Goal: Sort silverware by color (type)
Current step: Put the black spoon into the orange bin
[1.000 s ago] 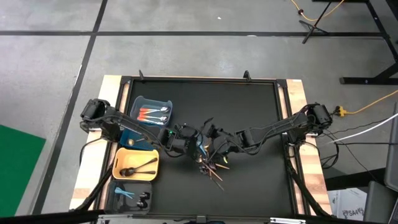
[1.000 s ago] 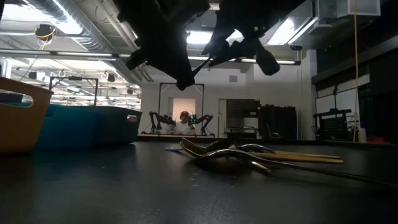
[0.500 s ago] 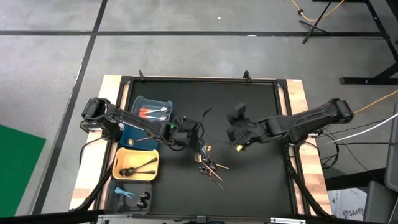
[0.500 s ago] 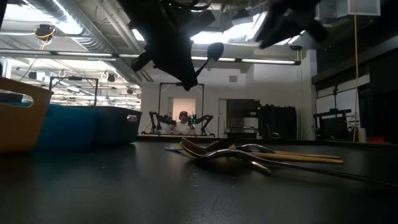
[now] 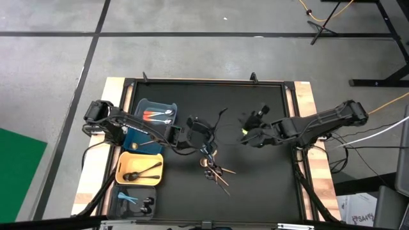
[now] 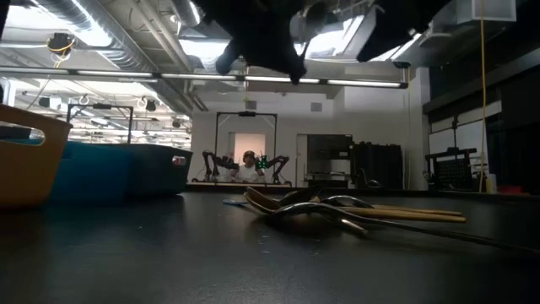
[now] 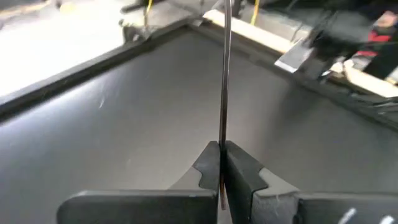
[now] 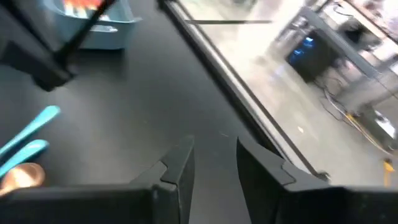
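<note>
The left gripper (image 7: 221, 163) is pinching a thin black utensil (image 7: 225, 74) mid-surface; the right gripper (image 8: 214, 163), jaws narrowly parted and holding nothing, is hovering nearby.

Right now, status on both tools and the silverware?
Left tool shut on thin black utensil, lifted above mat centre. Right tool open, empty, off to the right. Mixed gold and light blue silverware pile on black mat, unobstructed.

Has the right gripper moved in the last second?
Yes. The right gripper pulled back from above the silverware pile, toward the table's right side and far edge.
</note>
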Available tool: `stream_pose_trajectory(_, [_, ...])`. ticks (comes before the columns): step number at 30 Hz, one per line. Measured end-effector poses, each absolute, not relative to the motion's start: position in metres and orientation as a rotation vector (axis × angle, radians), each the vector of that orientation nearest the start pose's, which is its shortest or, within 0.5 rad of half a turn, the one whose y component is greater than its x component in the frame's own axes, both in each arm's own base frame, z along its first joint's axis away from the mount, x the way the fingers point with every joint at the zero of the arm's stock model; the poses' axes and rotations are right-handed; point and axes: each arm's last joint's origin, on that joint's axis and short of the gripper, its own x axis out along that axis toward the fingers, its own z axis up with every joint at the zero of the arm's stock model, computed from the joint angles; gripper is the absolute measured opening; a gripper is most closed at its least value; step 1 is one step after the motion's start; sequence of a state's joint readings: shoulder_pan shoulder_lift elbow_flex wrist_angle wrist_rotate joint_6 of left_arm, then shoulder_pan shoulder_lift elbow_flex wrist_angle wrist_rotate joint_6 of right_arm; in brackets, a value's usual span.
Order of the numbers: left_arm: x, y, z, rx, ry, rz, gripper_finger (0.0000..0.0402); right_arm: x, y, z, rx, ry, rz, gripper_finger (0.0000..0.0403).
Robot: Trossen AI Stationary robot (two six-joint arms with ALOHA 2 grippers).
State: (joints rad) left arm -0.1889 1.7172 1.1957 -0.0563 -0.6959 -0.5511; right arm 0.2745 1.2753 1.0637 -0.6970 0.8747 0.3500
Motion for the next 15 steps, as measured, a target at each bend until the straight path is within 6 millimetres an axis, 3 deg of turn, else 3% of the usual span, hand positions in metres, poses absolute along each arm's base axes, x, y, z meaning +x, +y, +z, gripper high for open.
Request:
stream_pose_trajectory(10, [0.374, -0.069, 0.253, -0.166, 0.335, 0.543, 0.0004, 0.271, 0.061, 0.314, -0.085, 0.463, -0.287, 0.0111])
stream_pose_trajectory(15, [0.373, -0.081, 0.257, -0.118, 0.292, 0.542, 0.0004, 0.275, 0.063, 0.320, -0.073, 0.404, -0.242, 0.0111])
